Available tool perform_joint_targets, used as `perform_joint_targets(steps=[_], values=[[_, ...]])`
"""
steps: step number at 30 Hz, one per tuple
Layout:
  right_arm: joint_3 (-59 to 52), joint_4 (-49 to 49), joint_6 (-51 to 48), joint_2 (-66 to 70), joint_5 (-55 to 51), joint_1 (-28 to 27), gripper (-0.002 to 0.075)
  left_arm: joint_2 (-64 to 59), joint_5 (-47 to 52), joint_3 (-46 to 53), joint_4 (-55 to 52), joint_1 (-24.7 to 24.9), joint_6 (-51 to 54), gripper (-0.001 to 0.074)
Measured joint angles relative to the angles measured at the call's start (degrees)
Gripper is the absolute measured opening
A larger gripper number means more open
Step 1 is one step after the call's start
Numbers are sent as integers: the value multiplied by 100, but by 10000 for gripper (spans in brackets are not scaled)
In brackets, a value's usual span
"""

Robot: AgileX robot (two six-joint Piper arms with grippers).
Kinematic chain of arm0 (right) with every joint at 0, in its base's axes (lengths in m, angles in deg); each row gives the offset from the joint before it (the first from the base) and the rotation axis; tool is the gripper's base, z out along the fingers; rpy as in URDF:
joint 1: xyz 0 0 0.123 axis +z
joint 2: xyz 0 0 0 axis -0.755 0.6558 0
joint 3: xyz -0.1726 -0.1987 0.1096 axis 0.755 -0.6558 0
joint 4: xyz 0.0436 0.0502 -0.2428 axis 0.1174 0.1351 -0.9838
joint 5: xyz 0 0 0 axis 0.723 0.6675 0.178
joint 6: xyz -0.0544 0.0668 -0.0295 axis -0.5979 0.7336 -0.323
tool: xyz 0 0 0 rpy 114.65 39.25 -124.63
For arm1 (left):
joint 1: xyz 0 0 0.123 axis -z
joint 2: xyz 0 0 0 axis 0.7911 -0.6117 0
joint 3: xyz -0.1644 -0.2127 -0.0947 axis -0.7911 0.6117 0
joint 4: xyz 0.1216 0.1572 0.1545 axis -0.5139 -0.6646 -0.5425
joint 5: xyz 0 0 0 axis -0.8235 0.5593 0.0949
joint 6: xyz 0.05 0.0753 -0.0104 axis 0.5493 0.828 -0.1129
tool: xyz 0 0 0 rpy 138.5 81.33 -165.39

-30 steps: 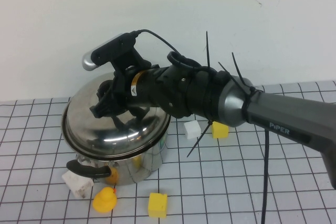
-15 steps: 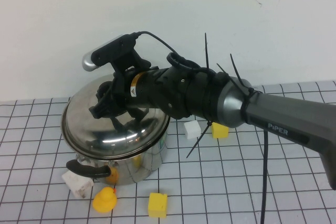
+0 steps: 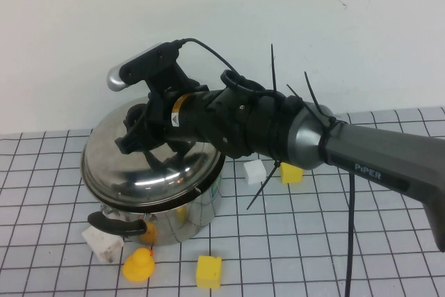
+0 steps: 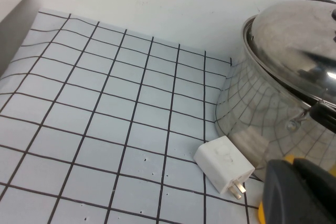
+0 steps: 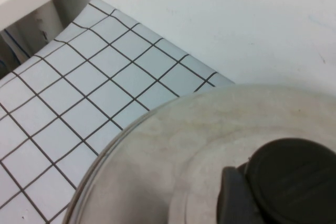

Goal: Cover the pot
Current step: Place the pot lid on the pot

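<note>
Pot: the stainless-steel pot point(image 3: 182, 219) stands near the left end of the checked table point(image 3: 334, 241), toward the back edge, with a black loop handle facing the front-left corner.
Lid: the domed steel lid point(image 3: 149, 165) lies over the pot's mouth, tilted, its front-left rim lower and overhanging the pot wall; the left wrist view shows that rim canted against the pot's lip rather than seated.
Right gripper: the right gripper point(image 3: 142, 133) hovers over the lid's crown by the black knob point(image 5: 286, 179); whether its fingers clamp the knob or stand apart I cannot tell, since the wrist hides them.
Left gripper: out of the high view; only a dark bit of it shows in its own wrist view, low beside the pot, state unreadable.
Step in hand: settling the lid square on the pot.
Doing it well: level the lid first, shift it toward the back right until the rim rings the mouth evenly, then lower straight and let go only once it sits flat.
Pot's axis: upright, mouth facing up; the handle-to-handle line probably runs front-left to back-right, the far handle being hidden.
Clutter: a white charger plug point(image 4: 226, 170), a yellow duck point(image 3: 139, 264) and a yellow block point(image 3: 208, 271) lie just in front of the pot.
</note>
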Motion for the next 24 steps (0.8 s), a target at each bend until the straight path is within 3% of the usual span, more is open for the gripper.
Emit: perform_joint_targets(steps=[7, 16, 19, 24], values=[[0, 5, -54, 0, 0, 0, 434, 0, 0, 0, 0, 0, -23, -3], [0, -15, -270, -379, -539, 9, 435, 0, 0, 0, 0, 0, -23, -3], [-262, -152, -280, -903, -657, 9, 347, 0, 0, 0, 0, 0, -23, -3], [-1818, -178, -69, -2240, 271, 9, 68, 0, 0, 0, 0, 0, -23, -3]])
